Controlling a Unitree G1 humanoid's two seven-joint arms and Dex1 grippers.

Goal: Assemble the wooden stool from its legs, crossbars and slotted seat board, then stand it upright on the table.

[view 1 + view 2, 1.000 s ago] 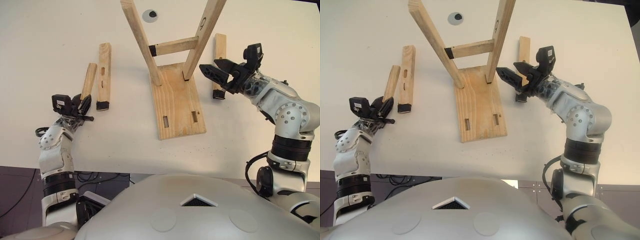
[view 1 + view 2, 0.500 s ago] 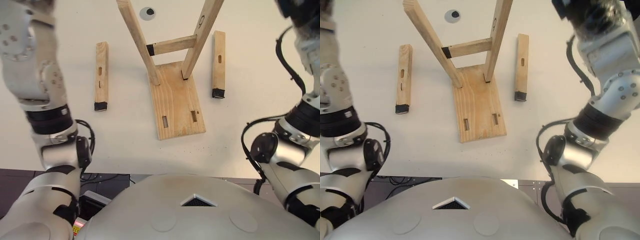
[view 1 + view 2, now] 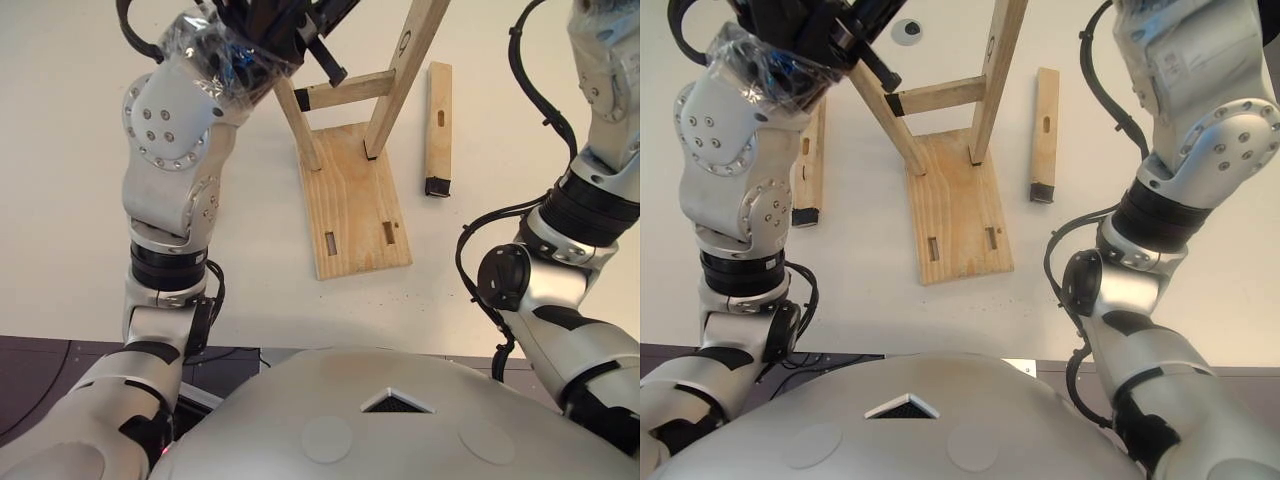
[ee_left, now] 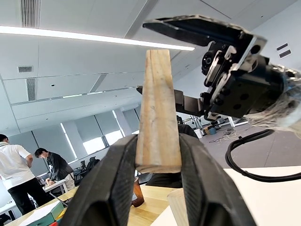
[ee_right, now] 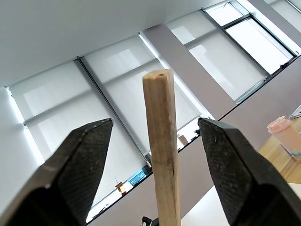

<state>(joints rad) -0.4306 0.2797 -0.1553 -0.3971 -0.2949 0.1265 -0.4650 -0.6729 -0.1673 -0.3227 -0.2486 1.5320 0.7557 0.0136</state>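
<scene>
The slotted seat board (image 3: 355, 210) lies flat on the white table. Two legs stand up from its far end, the left one (image 3: 300, 125) and the right one (image 3: 395, 90), joined by a crossbar (image 3: 350, 92). My left gripper (image 4: 157, 155) is raised high and shut on a short loose bar. My right gripper (image 5: 154, 123) is also raised and open, with a finger on each side of the same bar, not touching it. Two near slots in the board are empty.
One loose leg (image 3: 437, 125) lies on the table right of the board. Another loose leg (image 3: 812, 160) lies to the left, partly behind my left arm. A grey round cap (image 3: 906, 30) sits in the table at the back.
Both arms have risen from just above the table to high over it, and the left gripper is still shut on its bar. The short bar near the left loose leg has gone up with the left gripper.
</scene>
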